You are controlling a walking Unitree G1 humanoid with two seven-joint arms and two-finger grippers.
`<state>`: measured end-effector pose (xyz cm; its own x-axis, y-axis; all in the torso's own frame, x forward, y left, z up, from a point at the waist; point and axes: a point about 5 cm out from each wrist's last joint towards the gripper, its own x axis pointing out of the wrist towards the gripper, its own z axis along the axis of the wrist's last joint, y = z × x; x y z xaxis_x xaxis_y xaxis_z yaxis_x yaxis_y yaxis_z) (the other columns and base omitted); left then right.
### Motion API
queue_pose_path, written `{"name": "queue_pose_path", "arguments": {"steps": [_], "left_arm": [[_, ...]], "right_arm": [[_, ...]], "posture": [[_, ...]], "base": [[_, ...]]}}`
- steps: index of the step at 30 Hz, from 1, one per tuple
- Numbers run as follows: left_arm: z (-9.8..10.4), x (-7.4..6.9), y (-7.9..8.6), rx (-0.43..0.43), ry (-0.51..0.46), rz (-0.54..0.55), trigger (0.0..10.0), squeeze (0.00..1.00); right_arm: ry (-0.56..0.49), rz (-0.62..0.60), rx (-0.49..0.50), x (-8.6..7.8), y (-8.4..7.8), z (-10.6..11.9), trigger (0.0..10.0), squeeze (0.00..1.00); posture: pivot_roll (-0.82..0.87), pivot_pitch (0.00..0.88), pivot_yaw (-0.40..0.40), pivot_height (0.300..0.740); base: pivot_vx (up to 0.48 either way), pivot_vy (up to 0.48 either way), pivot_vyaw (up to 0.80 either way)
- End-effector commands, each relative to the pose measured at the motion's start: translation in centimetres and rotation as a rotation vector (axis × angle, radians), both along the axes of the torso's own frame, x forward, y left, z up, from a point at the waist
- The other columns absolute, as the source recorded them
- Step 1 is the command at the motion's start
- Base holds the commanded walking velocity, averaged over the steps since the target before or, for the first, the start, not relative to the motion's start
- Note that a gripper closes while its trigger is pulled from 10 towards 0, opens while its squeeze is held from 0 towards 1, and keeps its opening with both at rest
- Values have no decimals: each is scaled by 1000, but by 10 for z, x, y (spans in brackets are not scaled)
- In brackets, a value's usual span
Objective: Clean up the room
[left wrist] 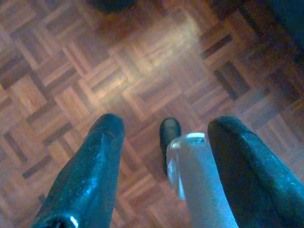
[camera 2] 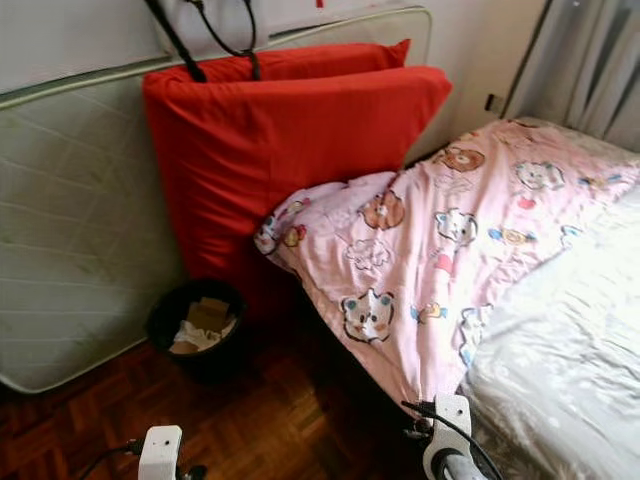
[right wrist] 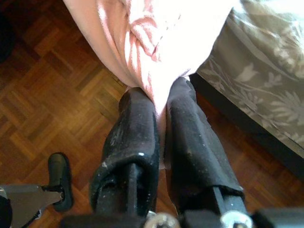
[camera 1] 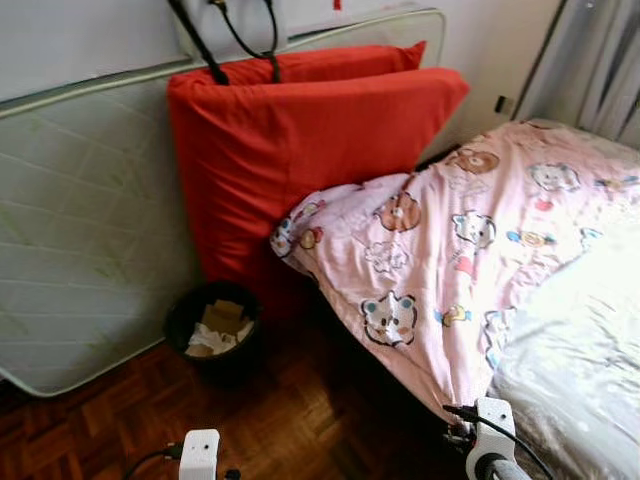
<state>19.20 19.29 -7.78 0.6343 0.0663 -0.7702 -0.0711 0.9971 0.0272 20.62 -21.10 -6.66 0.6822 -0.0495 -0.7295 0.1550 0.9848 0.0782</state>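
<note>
Nearby, red cushions (camera 1: 300, 150) stand behind the bin (camera 1: 215, 330).

We cannot see how much blanket (right wrist: 156, 42) lies between the right gripper's (right wrist: 161, 102) black fingers (right wrist: 135, 128); glare whitens its upper folds. The red cushions (camera 1: 300, 140) hide part of the upright mattress (camera 1: 80, 230), and the wastebasket's (camera 1: 212, 330) paper contents stay indistinct.

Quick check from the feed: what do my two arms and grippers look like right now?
Both wrists end in white housings with black cables in the head views. The left gripper has two long, glossy black fingers; the right gripper has matte, dust-speckled black fingers on silver screws.
</note>
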Motion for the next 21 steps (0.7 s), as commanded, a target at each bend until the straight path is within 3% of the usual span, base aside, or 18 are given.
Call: {"name": "queue_pose_path", "arguments": {"steps": [1, 12, 14, 16, 17, 19, 21], "left_arm": [[-1, -3, 2, 14, 14, -9, 10000, 0], [-1, -2, 1, 16, 15, -17, 10000, 0], [-1, -2, 1, 16, 15, -18, 10000, 0], [-1, -2, 1, 16, 15, -18, 10000, 0], [-1, -1, 1, 16, 16, -19, 10000, 0], [-1, -1, 1, 16, 16, -20, 10000, 0], [-1, -1, 0, 16, 16, -23, 10000, 0]], "right_arm": [[17, 3, 0, -2, 1, -1, 10000, 0], [13, 1, 11, -1, 1, -1, 10000, 0], [10, 5, 20, -1, 1, -1, 10000, 86], [9, 6, 23, 0, 2, -1, 10000, 86], [9, 10, 28, 0, 2, -1, 10000, 337], [10, 13, 29, 0, 2, -1, 10000, 337], [11, 14, 26, 0, 2, -1, 10000, 1000]], "posture": [[-20, 0, -8, 740], [-18, 0, -9, 740], [-18, 0, -10, 740], [-18, 0, -10, 740], [-17, 0, -11, 740], [-17, 0, -11, 740], [-18, 0, -11, 740]], "base": [[0, 0, 0], [0, 0, 0], [0, 0, 0], [0, 0, 0], [0, 0, 0], [0, 0, 0], [0, 0, 0]]}}
